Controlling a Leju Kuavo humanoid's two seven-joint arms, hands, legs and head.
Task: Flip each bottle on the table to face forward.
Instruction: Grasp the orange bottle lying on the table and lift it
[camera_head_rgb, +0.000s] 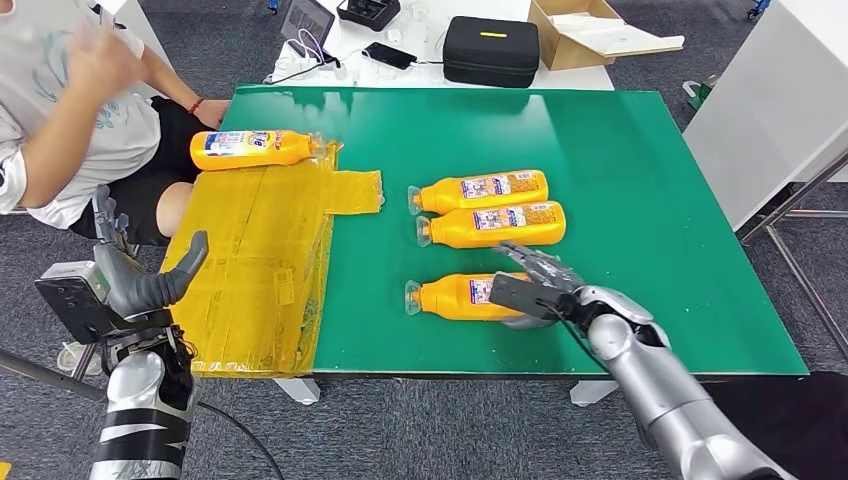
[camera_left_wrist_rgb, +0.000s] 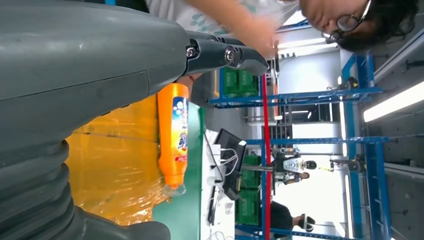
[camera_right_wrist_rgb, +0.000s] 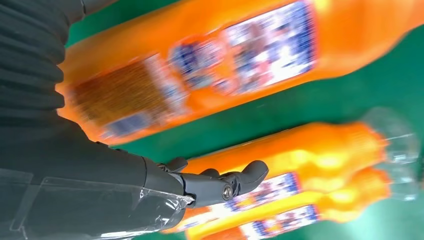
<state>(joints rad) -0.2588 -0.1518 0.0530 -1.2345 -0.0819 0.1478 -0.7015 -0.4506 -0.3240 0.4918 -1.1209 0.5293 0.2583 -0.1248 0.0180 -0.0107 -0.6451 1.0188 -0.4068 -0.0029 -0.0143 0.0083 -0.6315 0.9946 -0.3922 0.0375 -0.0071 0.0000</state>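
Nearest the camera, the right robot hand (camera_head_rgb: 530, 287) hovers with fingers spread over the nearest bottle (camera_head_rgb: 455, 296) on the green table (camera_head_rgb: 640, 180), seemingly poised to turn it, while the left robot hand (camera_head_rgb: 150, 280) waits open and empty.

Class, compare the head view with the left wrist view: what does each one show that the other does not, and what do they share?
Head view alone: three orange bottles lying on the green table, the nearest bottle under the right hand, plus a black case and a cardboard box behind.

Left wrist view alone: blue racking and a red pole in the background.

Shared: the left hand, the yellow sheet, the lone bottle lying on it, and a person beside the table.
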